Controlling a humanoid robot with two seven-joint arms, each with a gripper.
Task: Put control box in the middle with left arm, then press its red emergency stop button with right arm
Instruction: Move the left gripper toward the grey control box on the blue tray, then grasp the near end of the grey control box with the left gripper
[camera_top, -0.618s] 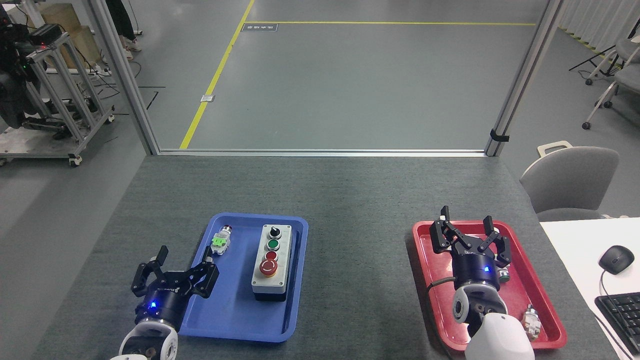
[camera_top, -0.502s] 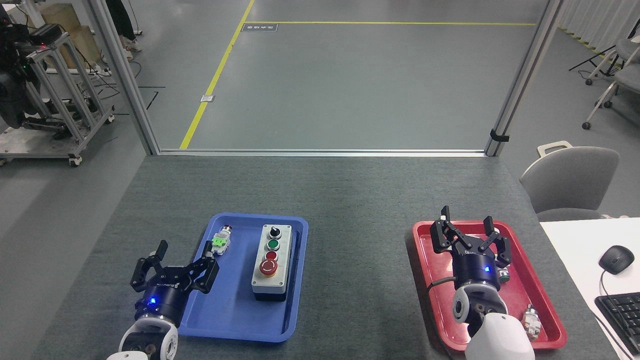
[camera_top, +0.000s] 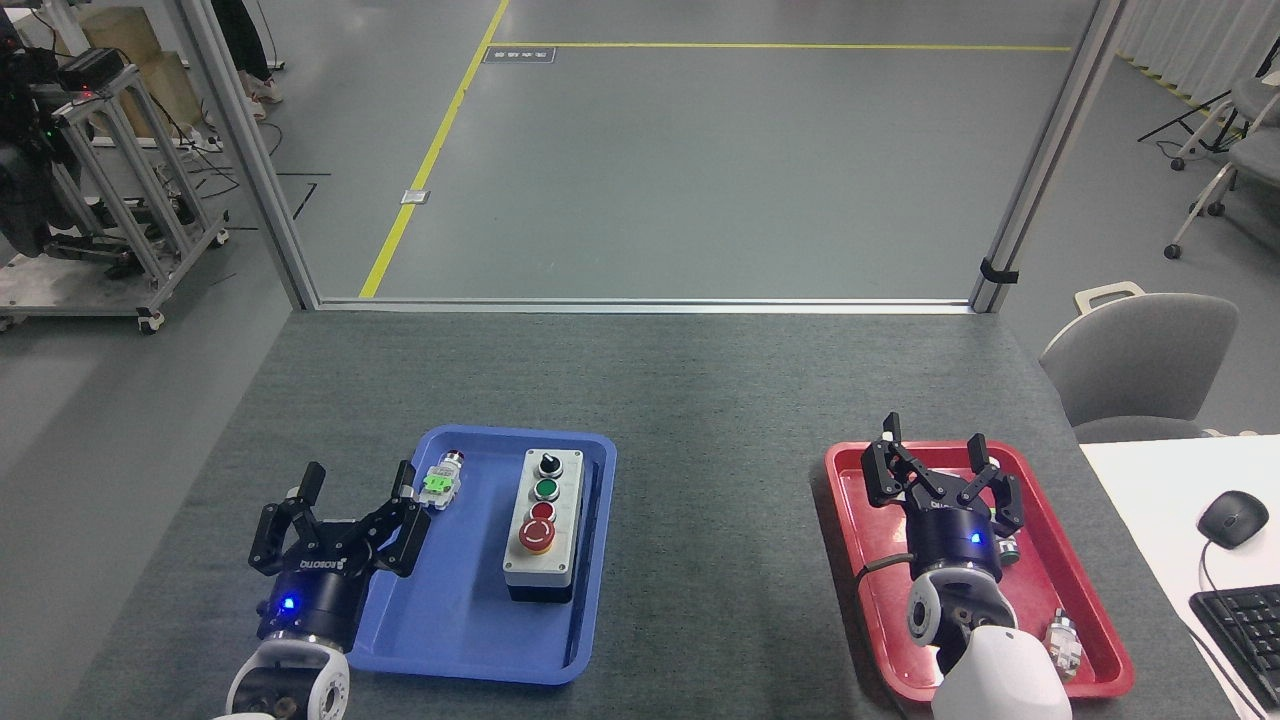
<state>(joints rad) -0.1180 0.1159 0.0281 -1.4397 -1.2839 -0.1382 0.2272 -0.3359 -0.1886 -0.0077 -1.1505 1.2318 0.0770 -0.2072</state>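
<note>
The light-grey control box (camera_top: 543, 528) lies lengthwise in the blue tray (camera_top: 470, 620). Along its top run a black knob, a green button, a small red button and the red emergency stop button (camera_top: 536, 537) on its yellow ring. My left gripper (camera_top: 358, 483) is open over the tray's left edge, well left of the box and holding nothing. My right gripper (camera_top: 931, 450) is open above the red tray (camera_top: 862, 470), empty. The middle (camera_top: 715, 520) of the dark-grey felt tabletop lies bare between the two trays.
A small white-and-green switch part (camera_top: 440, 481) lies in the blue tray near my left fingertips. Small metal parts (camera_top: 1063, 640) sit in the red tray. A grey chair (camera_top: 1140, 365), a white desk with mouse (camera_top: 1232, 517) and keyboard (camera_top: 1240, 625) stand at right.
My left gripper has risen slightly and turned more upright, its fingertips now pointing away from me. The right arm and the control box have not moved.
</note>
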